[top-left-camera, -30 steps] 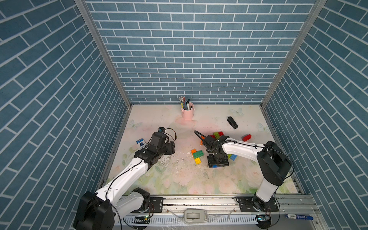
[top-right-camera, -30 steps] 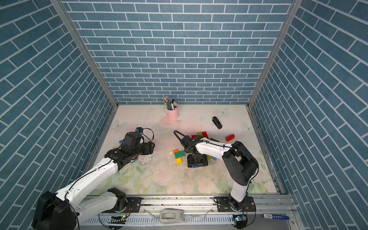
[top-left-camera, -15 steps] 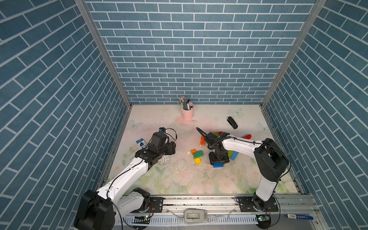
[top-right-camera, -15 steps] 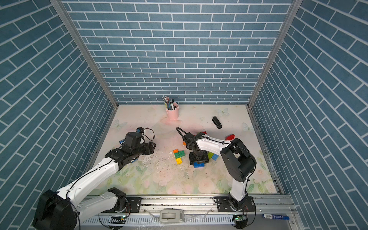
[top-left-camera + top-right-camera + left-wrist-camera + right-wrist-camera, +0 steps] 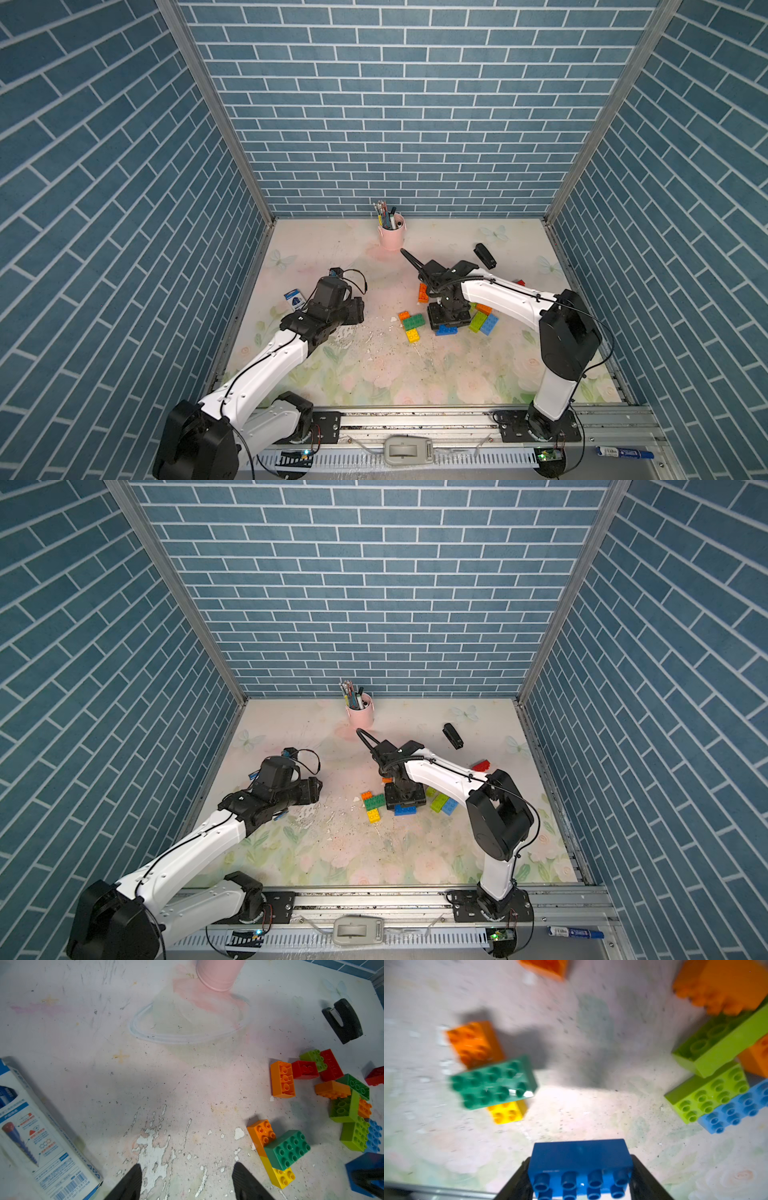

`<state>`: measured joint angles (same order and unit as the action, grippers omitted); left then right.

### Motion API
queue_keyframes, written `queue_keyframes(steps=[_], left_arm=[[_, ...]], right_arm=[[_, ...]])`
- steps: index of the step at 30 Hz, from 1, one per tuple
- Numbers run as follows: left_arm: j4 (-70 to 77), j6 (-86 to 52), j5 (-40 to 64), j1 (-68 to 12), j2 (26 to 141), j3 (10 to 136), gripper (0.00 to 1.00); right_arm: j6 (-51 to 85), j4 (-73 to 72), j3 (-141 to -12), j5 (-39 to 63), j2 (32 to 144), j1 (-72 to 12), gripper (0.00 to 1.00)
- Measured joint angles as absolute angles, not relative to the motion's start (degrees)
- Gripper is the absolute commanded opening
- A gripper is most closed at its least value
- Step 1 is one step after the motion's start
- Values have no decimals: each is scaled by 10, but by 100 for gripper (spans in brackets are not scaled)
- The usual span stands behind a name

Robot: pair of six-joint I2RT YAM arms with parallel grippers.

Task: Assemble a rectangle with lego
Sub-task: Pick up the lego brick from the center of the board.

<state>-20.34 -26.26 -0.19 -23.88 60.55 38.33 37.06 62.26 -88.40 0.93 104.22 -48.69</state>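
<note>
My right gripper point(image 5: 580, 1160) is shut on a dark blue lego brick point(image 5: 579, 1153), studs facing the camera, its fingers against both short ends. In both top views this gripper point(image 5: 449, 319) point(image 5: 405, 796) points down at mid-table with the blue brick point(image 5: 446, 330) point(image 5: 405, 810) under it, lifted off the table. Just to its left lies a joined orange, green and yellow lego group point(image 5: 413, 322) point(image 5: 286, 1149) point(image 5: 492, 1080). Lime and light blue bricks point(image 5: 484, 322) point(image 5: 708, 1097) lie to its right. My left gripper point(image 5: 187, 1167) point(image 5: 357, 311) is open over bare table, holding nothing.
A pink cup of pens point(image 5: 391, 235) stands at the back. A black stapler point(image 5: 484, 254) lies behind the bricks. A blue and white box point(image 5: 295, 298) point(image 5: 41, 1136) sits by my left gripper. Loose orange point(image 5: 423, 292) and red point(image 5: 519, 282) bricks lie near the right arm.
My right gripper's jaws have closed onto the dark blue brick, and the right arm has swung a little, uncovering an orange brick behind it. The left arm has not moved.
</note>
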Motion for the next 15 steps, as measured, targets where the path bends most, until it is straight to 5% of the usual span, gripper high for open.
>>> queue_keyframes(steps=[15], left_arm=[[-208,-302,-1,-220,612,341,70]], right_arm=[[275,646,-1180,-2,1285,-498,48]])
